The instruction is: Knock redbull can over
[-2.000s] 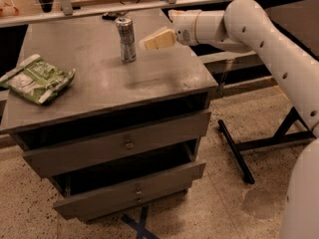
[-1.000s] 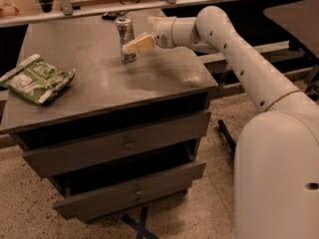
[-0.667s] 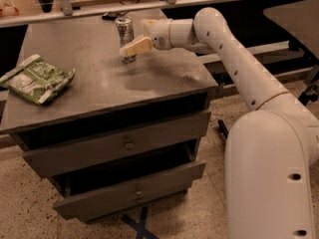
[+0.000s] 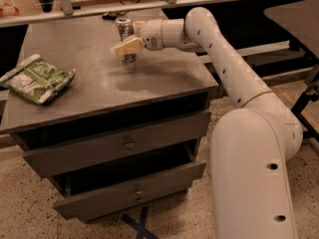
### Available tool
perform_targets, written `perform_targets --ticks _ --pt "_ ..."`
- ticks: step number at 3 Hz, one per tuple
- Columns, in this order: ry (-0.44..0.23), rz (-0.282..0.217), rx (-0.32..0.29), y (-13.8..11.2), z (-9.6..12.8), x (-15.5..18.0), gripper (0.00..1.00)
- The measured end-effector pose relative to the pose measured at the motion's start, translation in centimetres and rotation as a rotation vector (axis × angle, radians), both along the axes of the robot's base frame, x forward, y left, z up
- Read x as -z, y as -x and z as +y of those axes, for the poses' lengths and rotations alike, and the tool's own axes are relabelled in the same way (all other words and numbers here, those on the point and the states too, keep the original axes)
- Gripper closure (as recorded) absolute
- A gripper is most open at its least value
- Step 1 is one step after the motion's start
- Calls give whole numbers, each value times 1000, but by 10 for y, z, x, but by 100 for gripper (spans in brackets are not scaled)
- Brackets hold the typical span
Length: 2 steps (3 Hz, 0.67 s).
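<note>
Two items on the table: green snack bag lying flat at left, well apart from the work. Redbull can upright near the far edge. Gripper across the can's mid-body, fingers wide open and starting to close, apparently to grasp it.

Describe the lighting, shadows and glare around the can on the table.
Camera view: the light is warm and dim overall. The can shows a bright glint on its top. The tool sits in front of the can's lower half and partly hides it. A soft dark shadow lies on the tabletop just below the tool. The white arm is the brightest thing in view.
</note>
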State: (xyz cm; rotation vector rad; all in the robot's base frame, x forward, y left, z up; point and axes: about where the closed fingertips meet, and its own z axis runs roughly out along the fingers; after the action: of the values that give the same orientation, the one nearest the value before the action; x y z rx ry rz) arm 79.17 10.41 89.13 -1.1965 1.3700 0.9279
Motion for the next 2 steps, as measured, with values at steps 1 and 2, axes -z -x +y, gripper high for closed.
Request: perform_targets --ticks 1,2 --pt "-7 -14 -25 1 3 -8 40" --pt "33 -22 -7 5 -16 -21 63"
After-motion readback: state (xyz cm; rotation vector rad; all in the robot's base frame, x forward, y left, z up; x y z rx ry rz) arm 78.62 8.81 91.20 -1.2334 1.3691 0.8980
